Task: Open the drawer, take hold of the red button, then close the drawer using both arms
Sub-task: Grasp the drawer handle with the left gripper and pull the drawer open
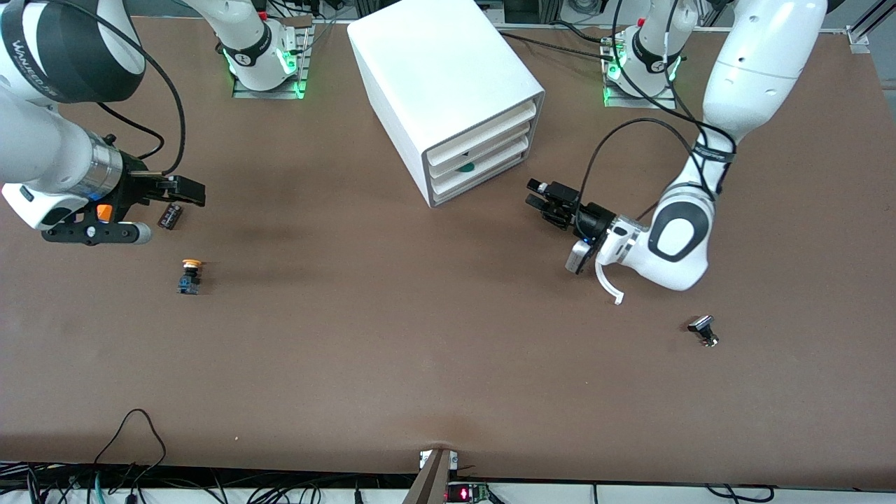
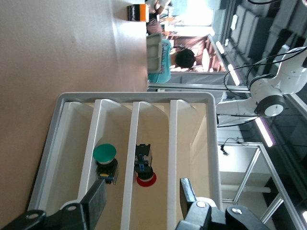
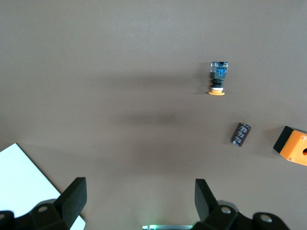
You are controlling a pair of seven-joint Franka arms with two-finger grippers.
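Observation:
The white cabinet (image 1: 441,77) stands between the two arm bases, with its four drawers pushed in. In the left wrist view the red-capped button (image 2: 145,167) lies in the second drawer (image 2: 158,124) from the top, cap toward the camera. My left gripper (image 1: 537,196) is open and empty, hovering just in front of the drawer fronts; in the left wrist view it (image 2: 141,191) is lined up with the red button. My right gripper (image 1: 192,190) is open and empty, up over the table at the right arm's end, as the right wrist view (image 3: 139,189) also shows.
A green-capped button (image 2: 105,160) sits in the drawer beside the red one. An orange-capped button (image 1: 190,275), a black cylinder (image 1: 170,215) and an orange box (image 3: 292,146) lie under the right gripper. A small black part (image 1: 703,329) lies near the left arm's end.

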